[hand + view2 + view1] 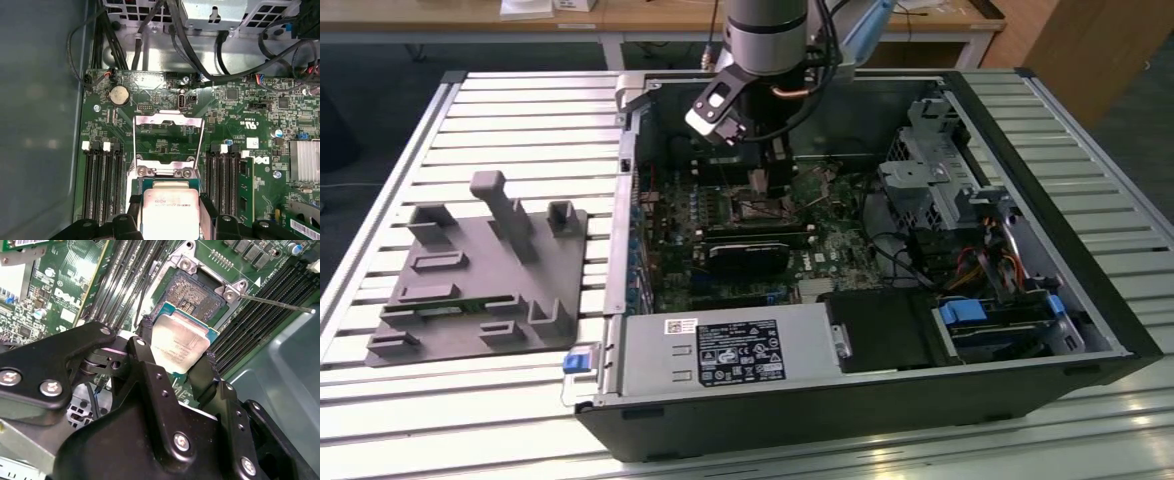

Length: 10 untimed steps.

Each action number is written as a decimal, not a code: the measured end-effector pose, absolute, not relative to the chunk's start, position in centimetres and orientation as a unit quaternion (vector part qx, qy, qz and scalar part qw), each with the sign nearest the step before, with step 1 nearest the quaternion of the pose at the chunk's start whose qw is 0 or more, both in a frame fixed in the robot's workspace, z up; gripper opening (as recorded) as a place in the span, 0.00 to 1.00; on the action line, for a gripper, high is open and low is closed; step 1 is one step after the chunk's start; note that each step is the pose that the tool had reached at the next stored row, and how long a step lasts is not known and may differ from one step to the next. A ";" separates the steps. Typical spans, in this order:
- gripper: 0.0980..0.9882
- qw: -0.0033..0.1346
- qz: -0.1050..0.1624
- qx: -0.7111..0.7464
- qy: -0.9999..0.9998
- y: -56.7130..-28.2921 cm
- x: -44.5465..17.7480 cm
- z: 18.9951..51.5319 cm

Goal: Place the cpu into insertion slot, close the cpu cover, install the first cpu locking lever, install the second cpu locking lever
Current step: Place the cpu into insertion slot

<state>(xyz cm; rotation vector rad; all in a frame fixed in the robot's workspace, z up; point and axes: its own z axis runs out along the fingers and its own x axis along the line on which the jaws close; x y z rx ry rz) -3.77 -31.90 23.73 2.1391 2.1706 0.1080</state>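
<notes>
Gripper (176, 347) clamped on cpu (182, 337), over slot (192, 290) edge.
First wrist view shows cover (169, 119) standing open; second wrist view shows lever (275, 303) angled clear of the slot.

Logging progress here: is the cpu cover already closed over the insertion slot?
No, in the first wrist view the cpu cover stands swung open, green board showing through its window.

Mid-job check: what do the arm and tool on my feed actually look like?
The arm is a silver-grey cylinder with a pale blue joint cap and a dark cable beside it. The tool is matte black, built of angular plates fixed with silver screws; its fingers are flat black bars with small holes.
</notes>
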 end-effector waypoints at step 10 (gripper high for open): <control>0.50 0.046 0.035 0.701 0.711 -31.7 -3.8 22.2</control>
